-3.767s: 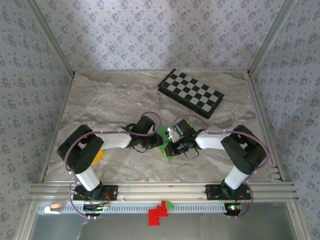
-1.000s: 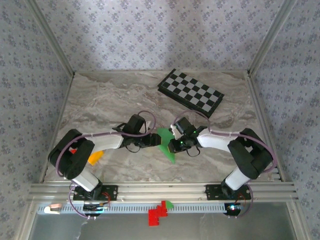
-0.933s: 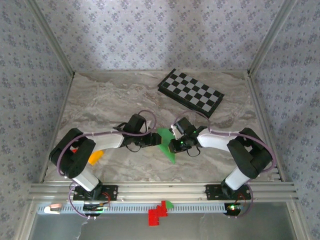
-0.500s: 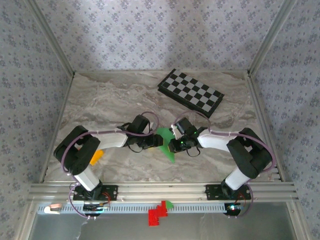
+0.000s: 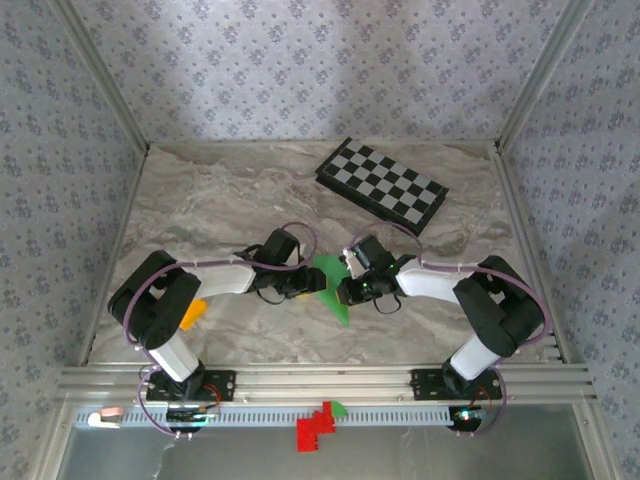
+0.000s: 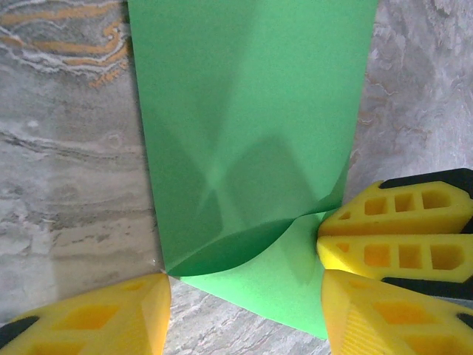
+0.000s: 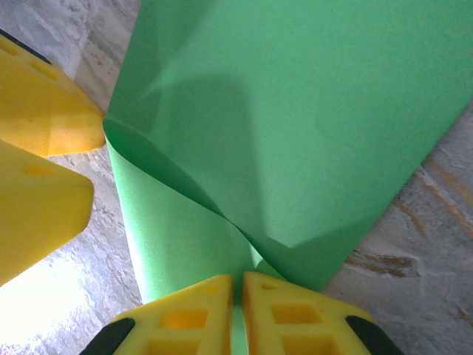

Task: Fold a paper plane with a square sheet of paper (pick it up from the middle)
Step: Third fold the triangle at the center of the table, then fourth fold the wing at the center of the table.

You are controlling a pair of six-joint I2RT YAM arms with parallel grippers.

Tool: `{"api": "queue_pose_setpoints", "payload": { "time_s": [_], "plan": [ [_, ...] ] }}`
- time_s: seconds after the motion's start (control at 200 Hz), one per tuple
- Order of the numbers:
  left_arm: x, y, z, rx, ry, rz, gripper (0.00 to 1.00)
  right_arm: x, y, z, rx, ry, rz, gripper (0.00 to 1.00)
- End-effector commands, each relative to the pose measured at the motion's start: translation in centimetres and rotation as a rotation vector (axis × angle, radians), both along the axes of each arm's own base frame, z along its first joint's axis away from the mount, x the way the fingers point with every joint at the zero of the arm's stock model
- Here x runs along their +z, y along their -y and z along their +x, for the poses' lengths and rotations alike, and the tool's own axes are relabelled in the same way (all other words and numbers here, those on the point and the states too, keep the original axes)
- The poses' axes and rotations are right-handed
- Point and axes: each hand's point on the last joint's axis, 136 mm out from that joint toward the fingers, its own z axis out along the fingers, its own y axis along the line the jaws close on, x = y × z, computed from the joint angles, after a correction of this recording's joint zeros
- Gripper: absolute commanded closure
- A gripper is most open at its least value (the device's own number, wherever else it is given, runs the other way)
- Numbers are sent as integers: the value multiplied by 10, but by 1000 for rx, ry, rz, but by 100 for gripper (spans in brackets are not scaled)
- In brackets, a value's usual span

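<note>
Marbled tabletop [image 5: 200, 200] makes a slick bed, and that is our first worry: only the arms keep thin paper from sliding on it. At the far right the checkerboard [image 5: 382, 185] lies well apart and should not interfere.

The left arm [image 5: 215, 278] and the right arm [image 5: 440, 282] reach in low and meet at the centre. A small overshoot by either could knock their heads together.

Between them lies the square sheet of paper [image 5: 330, 285], partly folded, with one layer curled over another and not pressed flat. The right gripper [image 7: 237, 285] is pinched tight on an edge of the sheet where the curled layer meets the lower one. If it pulls while the other arm presses, we judge the paper could tear or crease off line.

The left gripper [image 6: 244, 288] stands about half open and holds nothing. One finger is over bare table beside the fold's tip and the other is over the loose flap. Closing there could crumple the curl rather than sharpen the fold.

The small orange block [image 5: 191, 312] sits near the left arm's elbow, where a backward swing might sweep it.
</note>
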Motion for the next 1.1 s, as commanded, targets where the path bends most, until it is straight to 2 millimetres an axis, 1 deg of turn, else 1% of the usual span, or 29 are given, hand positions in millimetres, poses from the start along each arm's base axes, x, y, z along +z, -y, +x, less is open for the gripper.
{"api": "queue_pose_setpoints", "payload": {
  "time_s": [0.0,0.2,0.465,0.725,0.86,0.979,1.099],
  "plan": [
    [19,15,14,-9,56,-60,44,-22,20,-16,-21,-70,-80,86],
    [21,13,15,-6,63,-65,44,-23,22,-17,-26,-77,-82,86],
    [31,12,17,0,80,-91,45,-24,22,-17,-24,-78,-83,86],
    [27,8,18,5,74,-84,45,-25,23,-18,-25,-82,-86,86],
    [27,12,19,-5,71,-112,45,-25,24,-17,-27,-83,-86,86],
    [31,15,20,-21,96,-143,45,-26,24,-17,-26,-84,-87,86],
    [30,16,21,-41,111,-145,45,-25,24,-16,-25,-83,-86,86]
  ]
}}
